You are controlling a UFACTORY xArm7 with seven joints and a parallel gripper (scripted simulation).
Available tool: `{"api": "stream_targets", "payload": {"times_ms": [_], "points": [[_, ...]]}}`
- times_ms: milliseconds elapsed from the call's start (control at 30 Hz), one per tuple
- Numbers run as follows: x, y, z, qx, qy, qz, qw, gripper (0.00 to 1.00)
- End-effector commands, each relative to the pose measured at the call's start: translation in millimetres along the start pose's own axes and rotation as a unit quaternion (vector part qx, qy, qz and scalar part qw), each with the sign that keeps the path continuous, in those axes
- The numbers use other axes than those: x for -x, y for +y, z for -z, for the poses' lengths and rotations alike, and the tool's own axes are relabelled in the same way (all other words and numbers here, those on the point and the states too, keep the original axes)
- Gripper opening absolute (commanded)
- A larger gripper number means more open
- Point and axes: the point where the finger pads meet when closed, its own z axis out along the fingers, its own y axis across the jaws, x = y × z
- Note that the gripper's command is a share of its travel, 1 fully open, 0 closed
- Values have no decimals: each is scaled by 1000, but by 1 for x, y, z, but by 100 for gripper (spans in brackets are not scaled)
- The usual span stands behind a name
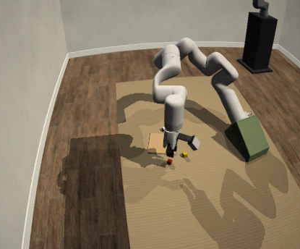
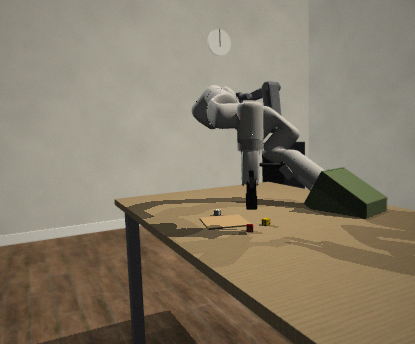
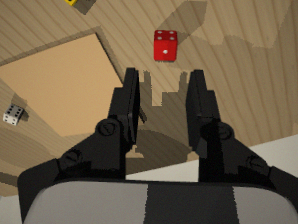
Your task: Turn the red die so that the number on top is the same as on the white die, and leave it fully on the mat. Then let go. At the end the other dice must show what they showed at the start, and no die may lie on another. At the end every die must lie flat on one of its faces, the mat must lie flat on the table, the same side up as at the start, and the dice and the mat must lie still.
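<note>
The red die [image 3: 165, 46] lies on the table just off the tan mat [image 3: 60, 80], near its corner. In the wrist view one of its faces shows one pip and the one beside it several. The white die [image 3: 13, 114] [image 2: 217, 212] lies by the mat's other side, off it. My gripper [image 3: 163, 85] hangs above the table beside the mat, a little short of the red die. Its fingers are partly closed with a gap and nothing between them. In the top and exterior views the gripper [image 1: 170, 149] points straight down, above the red die [image 1: 169, 161] and the mat [image 1: 157, 142].
A yellow die [image 1: 184, 154] lies on the table to the right of the red die. The green wedge-shaped arm base [image 1: 249, 137] stands at the table's right side. The table's edge runs left of the mat [image 2: 226, 221].
</note>
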Motion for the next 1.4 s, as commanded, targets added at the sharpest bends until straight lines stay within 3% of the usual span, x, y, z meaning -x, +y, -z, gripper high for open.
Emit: {"api": "stream_targets", "payload": {"times_ms": [0, 867, 1367], "points": [[0, 1, -3, 3, 0, 0, 1000, 36], [0, 2, -38, 3, 0, 0, 1000, 36], [0, 2, -44, 3, 0, 0, 1000, 36]]}}
